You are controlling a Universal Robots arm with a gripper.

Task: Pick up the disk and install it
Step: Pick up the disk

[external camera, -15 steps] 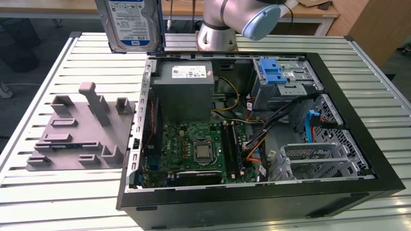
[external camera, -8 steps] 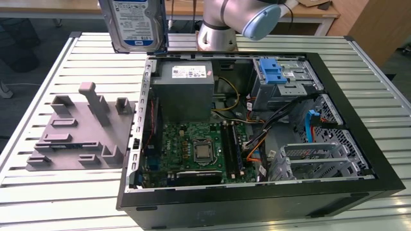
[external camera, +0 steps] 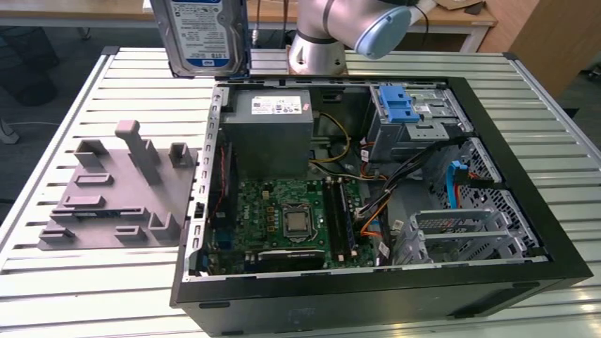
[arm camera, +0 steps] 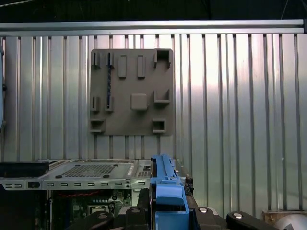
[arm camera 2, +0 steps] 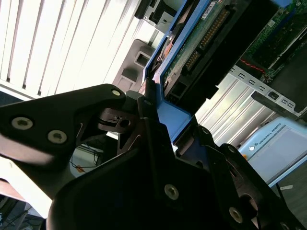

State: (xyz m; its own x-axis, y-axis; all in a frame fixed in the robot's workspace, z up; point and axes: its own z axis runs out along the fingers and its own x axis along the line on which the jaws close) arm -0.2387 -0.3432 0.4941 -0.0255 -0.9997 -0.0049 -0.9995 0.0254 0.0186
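Observation:
The disk (external camera: 202, 35), a silver hard drive with a white-and-blue label, hangs upright in the air above the slatted table, just beyond the case's back corner on the exterior view's left. In the second wrist view my gripper (arm camera 2: 160, 112) is shut on the disk's blue edge rail, and the disk's (arm camera 2: 201, 43) green circuit board faces the camera. In the first wrist view the blue rail of the disk (arm camera: 168, 187) sticks up between the black fingers of my gripper (arm camera: 168, 208).
An open computer case (external camera: 526, 211) lies on the table, holding a grey power-supply box (external camera: 272, 134) and a silver bay with a blue latch (external camera: 409, 113). A grey fixture plate (external camera: 117, 190) (arm camera: 132, 91) lies beside the case. The arm's base (external camera: 319, 42) stands behind it.

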